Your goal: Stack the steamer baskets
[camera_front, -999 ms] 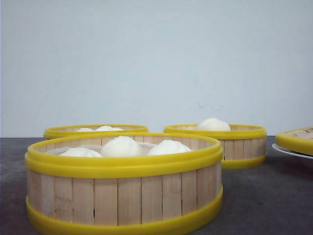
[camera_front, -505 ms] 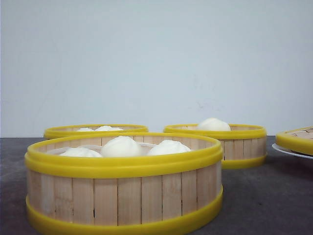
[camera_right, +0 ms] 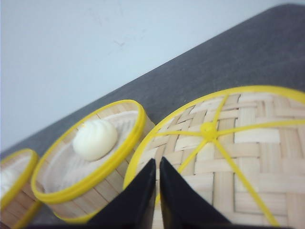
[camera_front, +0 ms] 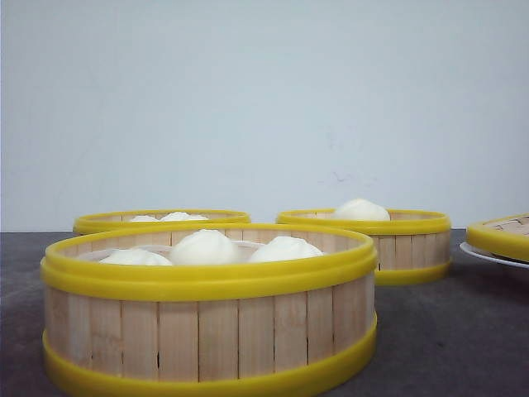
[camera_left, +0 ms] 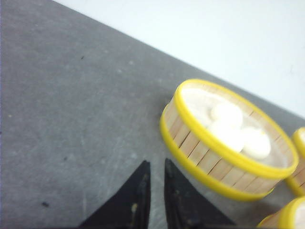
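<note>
**Three steamer baskets apart on the tabletop, both pincers closed and empty**

On the dark grey tabletop (camera_front: 446,331), three steamer baskets stand separately, none stacked. The near basket (camera_front: 207,327) sits closest to the camera, left of centre, holding three white buns (camera_front: 203,246). The back-left basket (camera_front: 161,219) is behind it, mostly hidden, with bun tops just showing above its rim. The back-right basket (camera_front: 388,244) stands well apart to the right and holds one bun (camera_front: 360,210).

At the far right edge a woven lid (camera_front: 500,236) with a yellow rim rests on a white plate (camera_front: 488,256), both cut off by the frame.

Left wrist view: the left pincer (camera_left: 154,179) hangs over bare tabletop, fingers nearly together with a thin slit between them, gripping nothing. A three-bun basket lies near it, not touching.

Right wrist view: the right pincer (camera_right: 157,174) is over the edge of the lid, fingers pressed almost shut, nothing between them. Whether the tips touch the lid cannot be told. The one-bun basket sits just beside the lid.
</note>
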